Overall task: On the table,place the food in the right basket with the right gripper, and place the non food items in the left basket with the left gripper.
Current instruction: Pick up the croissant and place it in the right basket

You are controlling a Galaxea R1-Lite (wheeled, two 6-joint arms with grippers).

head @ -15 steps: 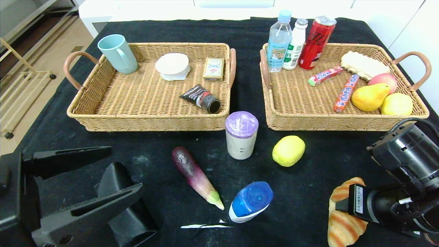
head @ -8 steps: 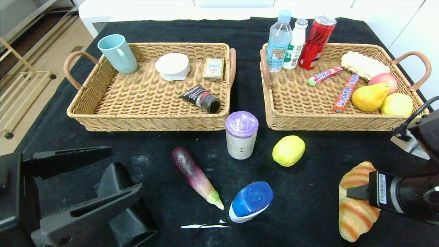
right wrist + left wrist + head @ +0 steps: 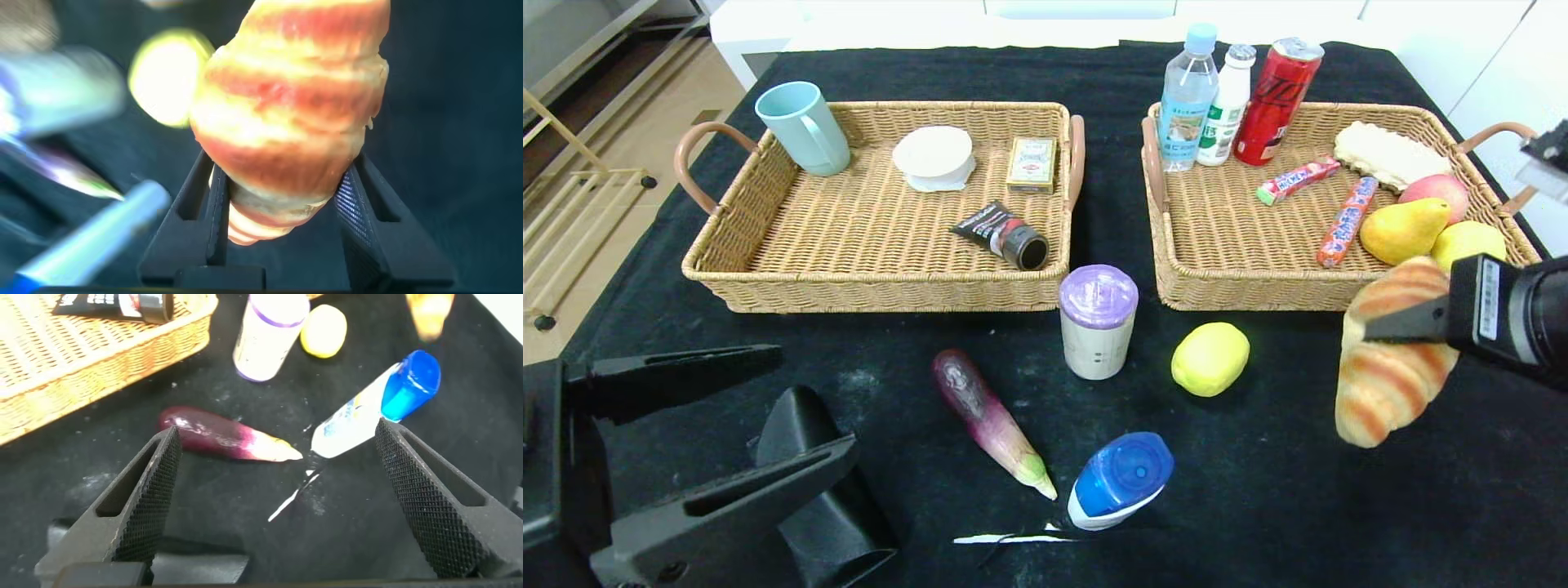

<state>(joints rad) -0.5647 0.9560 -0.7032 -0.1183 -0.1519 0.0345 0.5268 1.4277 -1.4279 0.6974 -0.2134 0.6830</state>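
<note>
One croissant [image 3: 1390, 351] is clamped between the fingers of the right gripper [image 3: 1401, 327] and held clear of the table [image 3: 1307, 506], just in front of the right basket [image 3: 1241, 290], with a lemon [image 3: 1210, 358] lying off to its left. Wide-open fingers are shown by the left gripper [image 3: 274, 498], parked well above the table, with an eggplant [image 3: 221, 434] and a blue-capped bottle [image 3: 380, 404] lying ahead of it
</note>
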